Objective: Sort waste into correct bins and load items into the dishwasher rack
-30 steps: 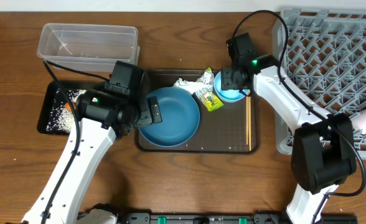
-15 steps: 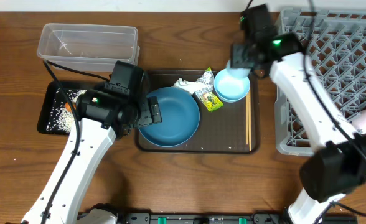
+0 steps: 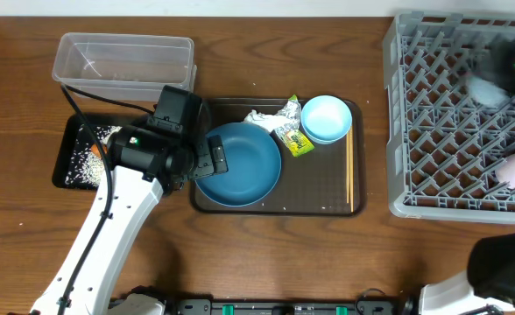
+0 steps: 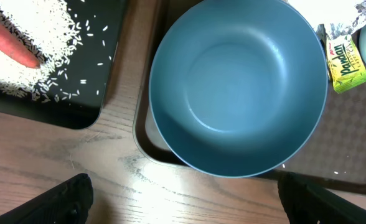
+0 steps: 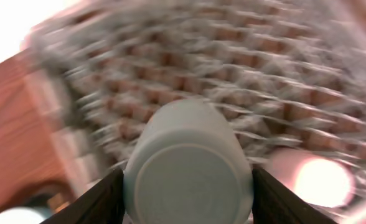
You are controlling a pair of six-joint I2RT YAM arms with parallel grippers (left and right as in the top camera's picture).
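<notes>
The white cup (image 5: 188,165) is clasped between the fingers of the right claw (image 5: 188,194), above the grey rack (image 5: 282,81) — all blurred. The left claw (image 4: 183,194) is held wide apart, empty — at the dark blue plate (image 4: 238,87)'s near edge.

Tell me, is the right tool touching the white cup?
Touching. The right wrist view shows the white cup clamped between the right tool's dark fingers, no gap.

I count one each: plate (image 3: 237,164), bowl (image 3: 326,118), cup (image 5: 188,168), chopstick pair (image 3: 349,171), black tray (image 3: 68,150), clear tub (image 3: 123,38), brown tray (image 3: 319,188), rack (image 3: 450,206), carrot (image 4: 9,45), tissue (image 3: 259,118), wrapper (image 3: 294,138).
</notes>
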